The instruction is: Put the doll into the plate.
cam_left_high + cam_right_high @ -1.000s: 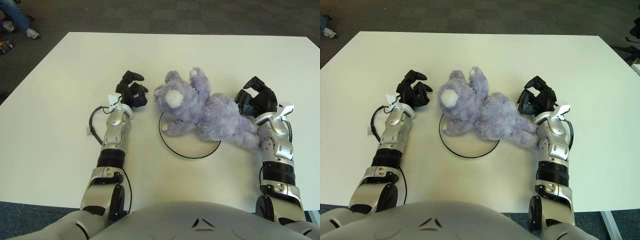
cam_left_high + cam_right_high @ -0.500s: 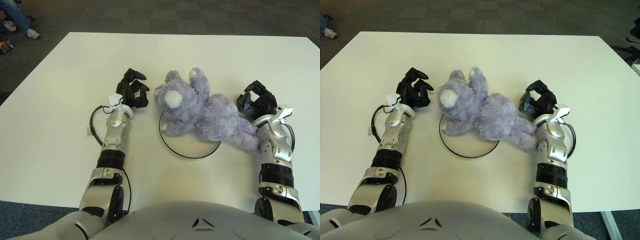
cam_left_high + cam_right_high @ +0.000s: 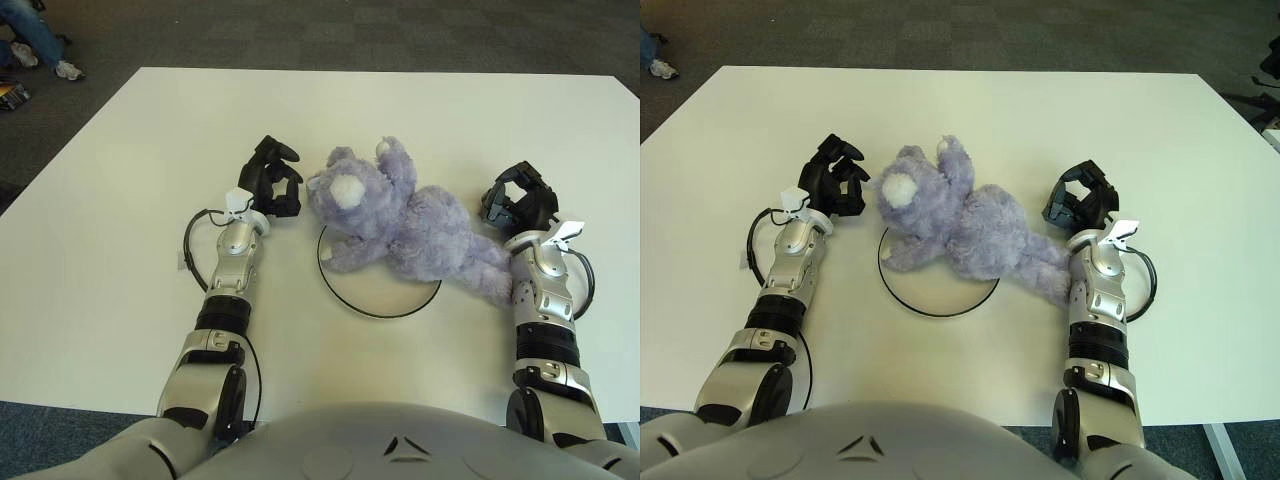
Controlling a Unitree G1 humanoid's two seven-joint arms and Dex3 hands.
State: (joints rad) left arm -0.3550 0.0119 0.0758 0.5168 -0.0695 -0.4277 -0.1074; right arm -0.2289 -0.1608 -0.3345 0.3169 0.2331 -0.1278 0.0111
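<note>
your left robot hand (image 3: 272,186) sat on the white worktop (image 3: 120,180) just left of the doll's head, fingers loosely curled and holding nothing. the doll (image 3: 405,222) lay on its side across the plate (image 3: 378,290), head at the left, legs trailing past the rim to the right. your right robot hand (image 3: 519,200) rested near those legs, fingers curled, empty too.

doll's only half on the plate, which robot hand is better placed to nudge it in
Probably the right robot hand: the doll overhangs the plate on that side, legs beside its wrist. The left robot hand sits by the head.
</note>
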